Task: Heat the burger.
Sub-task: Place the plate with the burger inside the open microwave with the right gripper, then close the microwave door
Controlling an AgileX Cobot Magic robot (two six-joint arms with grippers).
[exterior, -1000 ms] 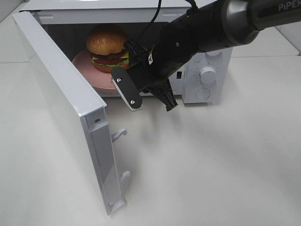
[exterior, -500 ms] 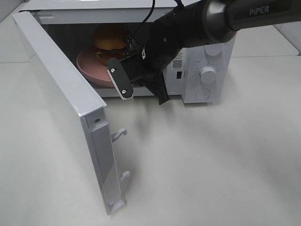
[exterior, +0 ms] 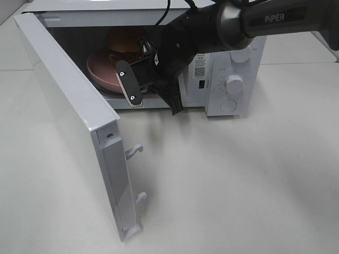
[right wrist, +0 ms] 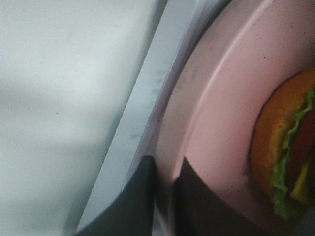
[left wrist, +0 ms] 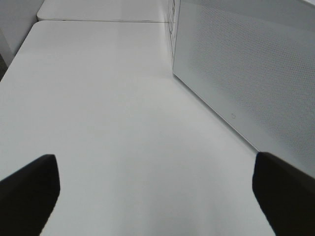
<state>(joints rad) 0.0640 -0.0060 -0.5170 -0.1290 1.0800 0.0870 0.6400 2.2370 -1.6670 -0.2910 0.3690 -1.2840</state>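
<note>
The burger (exterior: 124, 39) sits on a pink plate (exterior: 103, 71) inside the open white microwave (exterior: 228, 79). My right arm (exterior: 185, 42) reaches in from the right and hides the plate's near right side. In the right wrist view my right gripper (right wrist: 166, 172) is shut on the plate's (right wrist: 221, 123) rim, just past the microwave's front sill (right wrist: 142, 113), and the burger (right wrist: 285, 147) lies beyond. My left gripper (left wrist: 157, 196) stands open over bare table, holding nothing, beside the perforated outer face of the door (left wrist: 246, 73). The high view does not show it.
The microwave door (exterior: 69, 106) swings wide open toward the front left, with two latch hooks (exterior: 135, 151) on its free edge. Two knobs (exterior: 233, 83) are on the panel at the right. White table (exterior: 238, 185) spreads in front.
My right arm has pushed the plate and burger farther back into the microwave. The burger now sits deeper in shadow. The door has stayed where it was.
</note>
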